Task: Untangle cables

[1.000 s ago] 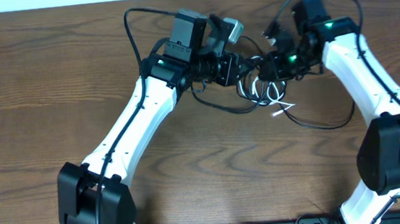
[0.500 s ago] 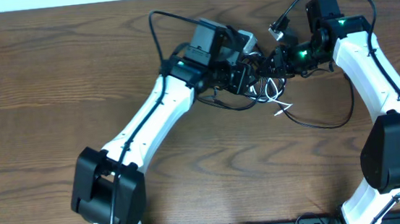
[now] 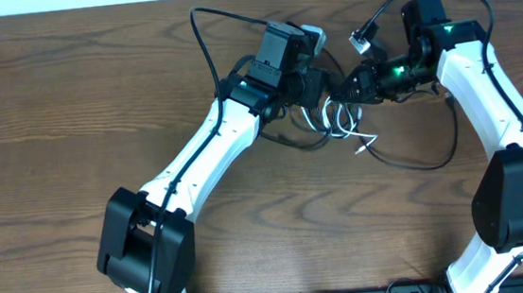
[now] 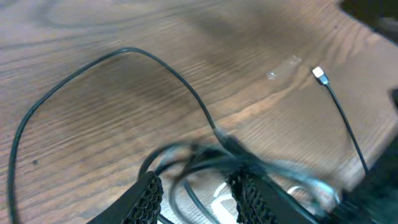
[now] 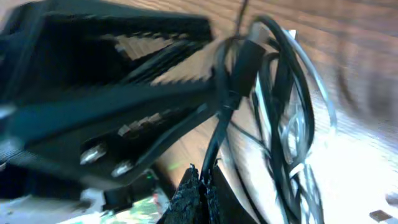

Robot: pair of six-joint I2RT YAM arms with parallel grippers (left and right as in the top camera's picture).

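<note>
Since a second ago, the left arm (image 3: 206, 161) has swung right, up to the cables (image 3: 337, 118), which hang tangled from the right fingers, far-centre above the counter (image 3: 54, 165). The left fingers (image 4: 148, 196) stand part open, with blurred strands between them, seemingly ungripped. The right fingers (image 5: 194, 198) are clamped on a black cable (image 5: 219, 134). The step looks like pulling the knot apart; next, the left likely needs a grip on one strand. No writing is readable.

Overhead: fixed above, facing straight down, whole counter (image 3: 52, 136) in frame. Left wrist: close, angled down past its fingers (image 4: 146, 194). Right wrist: very close, blurred. Shared by all: the cables (image 3: 335, 118).
</note>
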